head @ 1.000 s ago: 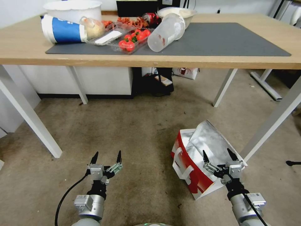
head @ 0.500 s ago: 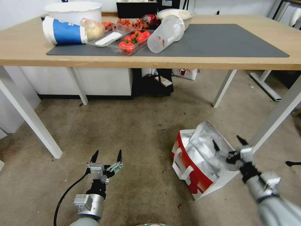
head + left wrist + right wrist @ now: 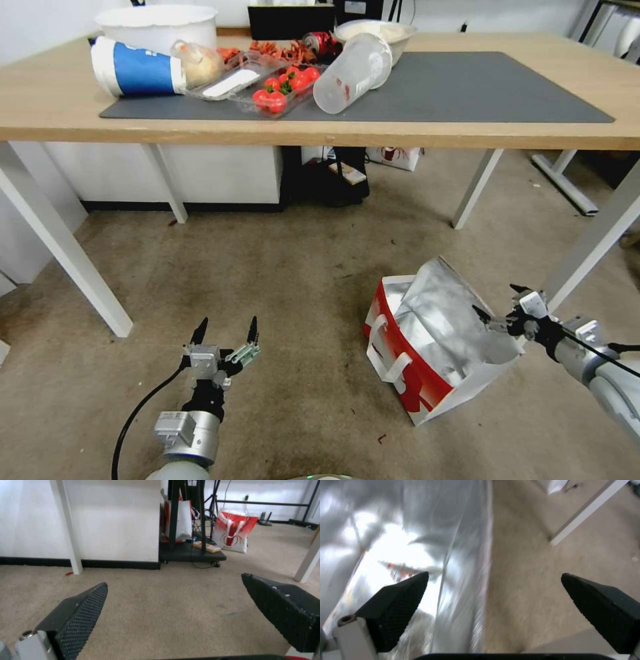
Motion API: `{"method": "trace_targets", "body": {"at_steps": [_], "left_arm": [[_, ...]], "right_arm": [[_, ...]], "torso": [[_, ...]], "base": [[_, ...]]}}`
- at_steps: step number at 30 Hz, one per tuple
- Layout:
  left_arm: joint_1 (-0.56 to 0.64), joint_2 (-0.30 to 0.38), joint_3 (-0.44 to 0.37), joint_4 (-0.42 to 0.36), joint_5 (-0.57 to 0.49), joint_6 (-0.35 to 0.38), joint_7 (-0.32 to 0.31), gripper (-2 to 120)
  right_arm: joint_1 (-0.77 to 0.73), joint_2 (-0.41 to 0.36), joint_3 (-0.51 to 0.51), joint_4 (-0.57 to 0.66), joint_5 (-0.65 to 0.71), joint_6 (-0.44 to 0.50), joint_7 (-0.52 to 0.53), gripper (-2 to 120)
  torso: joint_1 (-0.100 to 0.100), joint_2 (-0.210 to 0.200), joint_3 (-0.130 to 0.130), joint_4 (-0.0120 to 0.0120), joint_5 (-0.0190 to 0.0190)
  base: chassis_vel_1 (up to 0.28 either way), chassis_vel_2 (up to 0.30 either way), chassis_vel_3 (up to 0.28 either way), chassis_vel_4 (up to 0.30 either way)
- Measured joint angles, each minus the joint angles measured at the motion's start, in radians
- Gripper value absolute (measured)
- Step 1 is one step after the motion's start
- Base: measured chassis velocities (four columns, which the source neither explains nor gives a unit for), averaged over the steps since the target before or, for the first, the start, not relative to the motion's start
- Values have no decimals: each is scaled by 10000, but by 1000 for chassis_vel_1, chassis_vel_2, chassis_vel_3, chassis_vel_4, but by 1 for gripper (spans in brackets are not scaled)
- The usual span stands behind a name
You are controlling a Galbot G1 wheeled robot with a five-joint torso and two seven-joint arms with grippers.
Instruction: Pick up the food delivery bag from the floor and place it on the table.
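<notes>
My right gripper (image 3: pixel 501 301) has swung out from over the middle of the bag to its far right rim, fingers spread wide and gripping nothing. In the right wrist view one fingertip (image 3: pixel 403 592) sits against the crinkled foil and the other hangs over bare carpet, so the bag's right wall runs between my jaws. The bag (image 3: pixel 427 347) itself hasn't budged: it's on the floor (image 3: pixel 280 267), tilted, mouth gaping, just inside the table's near right leg. White strap handle facing my left side, untouched. That shift tells me I'm lining up on the wall edge rather than the handles, and I reckon a thin, floppy foil-and-paper rim could crumple or slip once I lift. My left gripper (image 3: pixel 225 329) hangs low over the carpet, well apart from the bag, fingers open, idle. The table (image 3: pixel 333 130) has open grey mat (image 3: pixel 480 87) toward its right end; food containers crowd the left. Nothing lifted yet.
</notes>
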Motion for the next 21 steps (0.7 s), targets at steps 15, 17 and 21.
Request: {"method": "trace_targets", "body": {"at_steps": [15, 17, 21], "left_arm": [[0, -107, -24, 78, 220, -38, -326, 100], [-2, -111, -24, 78, 220, -40, -330, 100], [-13, -150, -25, 88, 227, -57, -348, 100]], "right_arm": [[321, 620, -522, -973, -299, 603, -420, 100], [343, 652, -550, -995, -323, 602, -408, 100], [390, 779, -661, -1102, -460, 570, -340, 93]], "torso": [[1, 11, 0, 2, -1], [1, 11, 0, 3, -2], [2, 13, -1, 1, -2]], "base": [[0, 0, 0, 0], [0, 0, 0, 0], [0, 0, 0, 0]]}}
